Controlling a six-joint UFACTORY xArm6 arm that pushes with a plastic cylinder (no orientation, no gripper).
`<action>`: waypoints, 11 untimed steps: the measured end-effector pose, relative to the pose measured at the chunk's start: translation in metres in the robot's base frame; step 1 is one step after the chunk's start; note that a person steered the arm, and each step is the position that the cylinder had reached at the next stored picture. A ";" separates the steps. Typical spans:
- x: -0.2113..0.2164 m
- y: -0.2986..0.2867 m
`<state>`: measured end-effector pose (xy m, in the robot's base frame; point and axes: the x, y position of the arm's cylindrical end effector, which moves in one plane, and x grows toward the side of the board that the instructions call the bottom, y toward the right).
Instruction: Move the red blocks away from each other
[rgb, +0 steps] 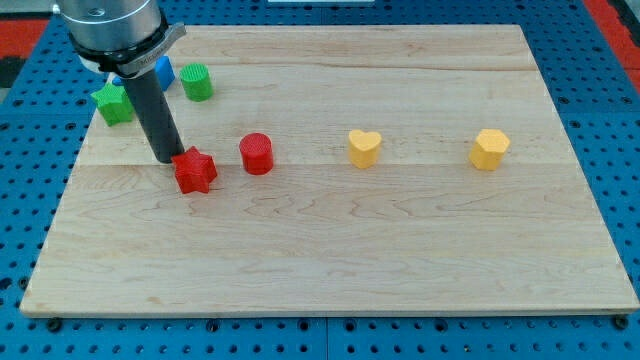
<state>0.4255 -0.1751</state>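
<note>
A red star block (196, 171) lies on the wooden board at the view's left. A red cylinder block (256, 153) stands just to its right, a small gap between them. My tip (166, 158) sits at the star's upper left corner, touching or almost touching it. The dark rod rises from there toward the view's top left.
A green star block (113, 102), a blue block (160, 72) partly hidden behind the rod, and a green cylinder block (197, 82) cluster at the top left. A yellow heart block (364, 147) and a yellow hexagon block (490, 149) lie to the right.
</note>
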 end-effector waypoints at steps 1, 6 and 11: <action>-0.014 0.035; 0.023 0.014; 0.084 0.070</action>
